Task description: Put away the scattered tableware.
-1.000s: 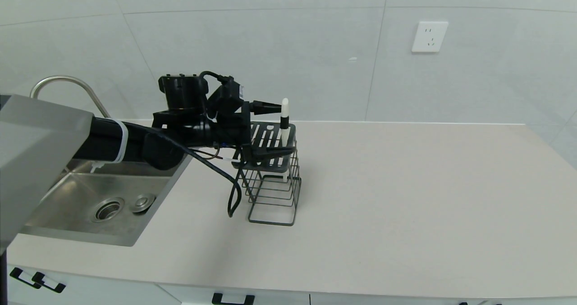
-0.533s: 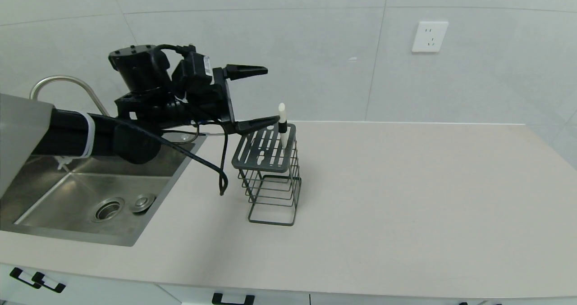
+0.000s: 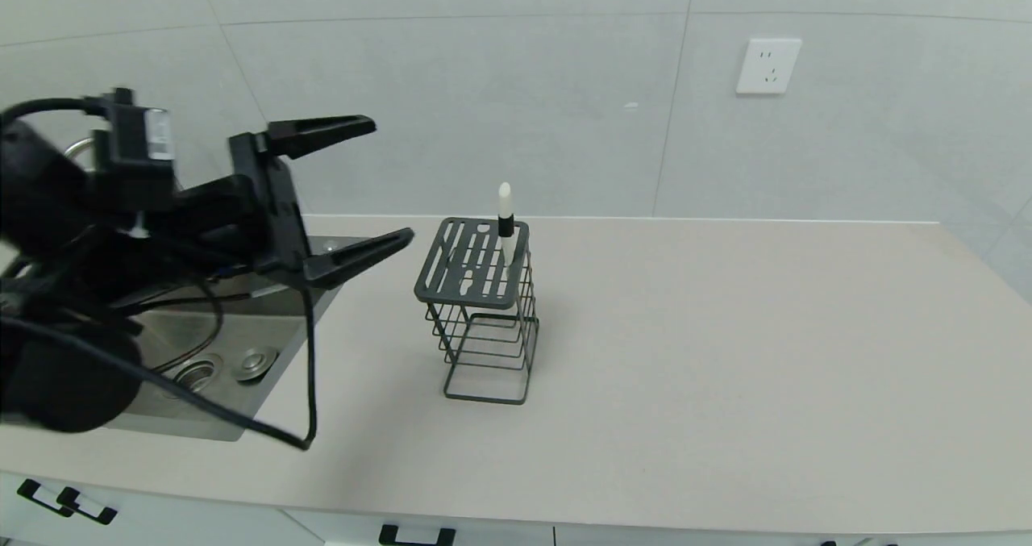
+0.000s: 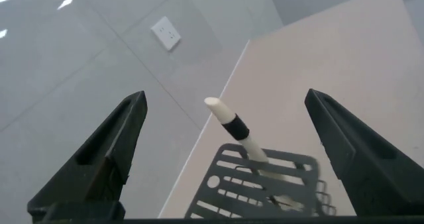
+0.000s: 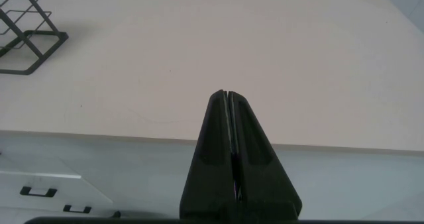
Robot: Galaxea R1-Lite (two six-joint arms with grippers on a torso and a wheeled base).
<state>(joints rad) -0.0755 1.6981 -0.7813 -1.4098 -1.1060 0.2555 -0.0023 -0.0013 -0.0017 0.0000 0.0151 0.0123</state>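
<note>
Left hand, spread wide, has withdrawn leftward from the cutlery rack, leaving the white-handled utensil upright inside: stowed, I judge. Right hand is pressed together.

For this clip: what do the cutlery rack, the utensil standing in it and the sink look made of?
Cutlery rack: dark metal wire with a slotted top plate, matte, probably coated. Utensil: white handle with a black band, smooth; plastic or ceramic, cannot tell. Sink: brushed stainless steel, judging by its grey sheen and reflections.
</note>
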